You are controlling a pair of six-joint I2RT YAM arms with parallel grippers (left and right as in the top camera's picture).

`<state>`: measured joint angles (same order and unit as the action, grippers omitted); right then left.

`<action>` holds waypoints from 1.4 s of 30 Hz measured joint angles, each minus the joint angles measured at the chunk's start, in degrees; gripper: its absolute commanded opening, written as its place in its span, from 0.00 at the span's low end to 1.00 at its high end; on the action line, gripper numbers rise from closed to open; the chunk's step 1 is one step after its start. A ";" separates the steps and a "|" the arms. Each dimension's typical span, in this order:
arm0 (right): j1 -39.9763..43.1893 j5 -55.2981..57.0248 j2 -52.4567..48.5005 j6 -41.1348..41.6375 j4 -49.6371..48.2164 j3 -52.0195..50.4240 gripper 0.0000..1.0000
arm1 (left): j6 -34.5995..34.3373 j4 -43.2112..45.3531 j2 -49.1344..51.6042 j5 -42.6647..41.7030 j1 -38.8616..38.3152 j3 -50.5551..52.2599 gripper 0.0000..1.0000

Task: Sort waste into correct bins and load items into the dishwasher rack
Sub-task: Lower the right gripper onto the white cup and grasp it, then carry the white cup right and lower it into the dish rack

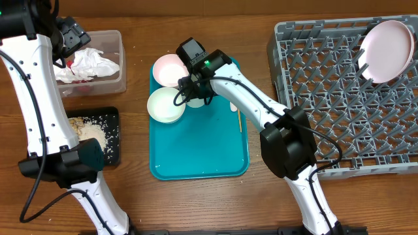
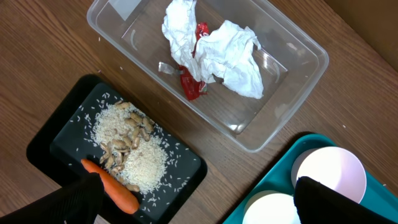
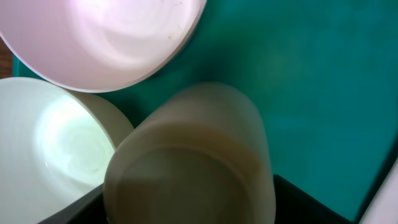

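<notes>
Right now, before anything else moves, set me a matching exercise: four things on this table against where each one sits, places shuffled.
Things:
1. napkins
2. carrot
3. plate
4. two bowls

Places:
A. in the grey rack
B. on the teal tray
C. in the clear tub
D. on the black tray

Pairs: 1-C, 2-D, 3-A, 4-B.

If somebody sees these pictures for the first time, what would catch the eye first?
The teal tray in the middle, with a pink bowl and a white bowl on it and the right pincer at a small cup beside them. Next, the grey rack at the right with a pink plate in its far corner, and the clear tub at the left holding crumpled napkins.
</notes>
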<state>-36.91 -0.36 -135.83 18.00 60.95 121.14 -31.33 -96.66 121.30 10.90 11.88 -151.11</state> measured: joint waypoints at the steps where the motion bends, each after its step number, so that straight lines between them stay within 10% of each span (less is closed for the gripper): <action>1: 0.00 0.00 0.00 0.02 -0.13 0.00 0.72 | 0.00 0.00 0.00 0.00 0.00 0.00 1.00; 12: 0.02 0.02 -0.02 -0.09 -3.54 -0.07 0.91 | 0.02 0.00 0.00 0.00 0.00 0.00 1.00; 42: 4.13 1.18 0.39 -0.24 10.01 7.69 0.51 | 0.00 0.00 0.00 0.00 0.00 0.00 1.00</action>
<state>-32.77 0.82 -135.44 17.76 70.96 128.84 -31.33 -96.66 121.30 10.90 11.88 -151.11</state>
